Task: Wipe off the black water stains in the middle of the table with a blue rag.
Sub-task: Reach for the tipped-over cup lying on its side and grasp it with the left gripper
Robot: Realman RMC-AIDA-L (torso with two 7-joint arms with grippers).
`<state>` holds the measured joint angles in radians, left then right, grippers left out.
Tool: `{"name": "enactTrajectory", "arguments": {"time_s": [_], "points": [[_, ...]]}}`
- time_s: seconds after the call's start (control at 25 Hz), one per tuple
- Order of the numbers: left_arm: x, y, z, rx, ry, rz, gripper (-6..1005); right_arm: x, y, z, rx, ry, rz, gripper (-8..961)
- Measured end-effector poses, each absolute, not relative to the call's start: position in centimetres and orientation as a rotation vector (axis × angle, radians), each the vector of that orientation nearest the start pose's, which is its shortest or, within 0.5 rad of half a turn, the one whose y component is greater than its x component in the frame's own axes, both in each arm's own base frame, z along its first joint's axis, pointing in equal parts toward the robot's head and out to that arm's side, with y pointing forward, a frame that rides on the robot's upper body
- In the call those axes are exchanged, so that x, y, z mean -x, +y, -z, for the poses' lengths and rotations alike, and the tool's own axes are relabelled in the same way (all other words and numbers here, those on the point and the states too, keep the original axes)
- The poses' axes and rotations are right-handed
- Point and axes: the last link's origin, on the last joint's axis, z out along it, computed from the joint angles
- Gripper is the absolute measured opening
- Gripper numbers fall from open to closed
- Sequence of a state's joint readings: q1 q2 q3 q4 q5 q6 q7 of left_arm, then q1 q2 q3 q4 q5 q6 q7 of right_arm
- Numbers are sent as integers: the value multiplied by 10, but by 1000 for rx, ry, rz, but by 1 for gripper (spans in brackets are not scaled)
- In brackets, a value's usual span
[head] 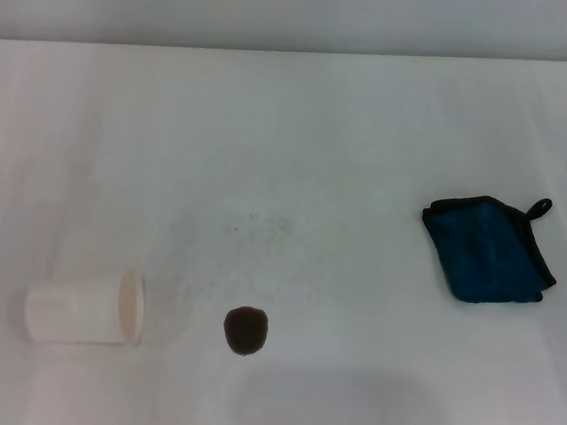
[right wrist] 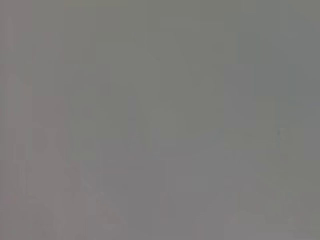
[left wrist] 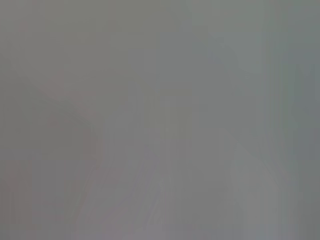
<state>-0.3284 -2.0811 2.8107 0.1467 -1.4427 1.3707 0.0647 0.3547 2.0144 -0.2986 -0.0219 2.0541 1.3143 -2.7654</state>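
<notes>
**Rag and stain apart on the table, no gripper in sight**

The table (head: 369, 160) is a wide white matte top. The stain (head: 246, 330), one small round brown-black blot, sits near the front edge, a little left of the middle. The rag (head: 486, 249) lies flat and folded well off to the right, toward the right edge and farther back than the stain. It is dark teal with black edging, and its small black loop (head: 538, 208) points to the far right corner. A white paper cup (head: 86, 305) lies tipped on its side near the front left, its open mouth facing the stain, close by but not touching it. Faint grey speckles (head: 252, 225) dot the middle of the table, behind the stain.

Neither gripper shows from the head camera, and both wrist views give only flat grey, so I cannot tell whether the fingers are wide, narrow, or holding anything.
</notes>
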Motion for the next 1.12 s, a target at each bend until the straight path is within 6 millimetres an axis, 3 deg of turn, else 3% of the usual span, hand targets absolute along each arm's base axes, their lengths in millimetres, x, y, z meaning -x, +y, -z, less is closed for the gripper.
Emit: {"name": "enactTrajectory", "arguments": {"time_s": [0.4,0.68,0.84,1.12], "points": [[354,278,2,1469,-415,573,861,-390,295,-48,1457,621,-683,832],[348,285,6,1591,-420,641,861,-392,294,-47,1458,634,-677,831],[353,297,-14,1731,-548,807,862,-393,292,-43,1473,643,-671,830],[351,316,-60,1938,-588,793,863,-393,291,-37,1485,668,-671,829]]}}
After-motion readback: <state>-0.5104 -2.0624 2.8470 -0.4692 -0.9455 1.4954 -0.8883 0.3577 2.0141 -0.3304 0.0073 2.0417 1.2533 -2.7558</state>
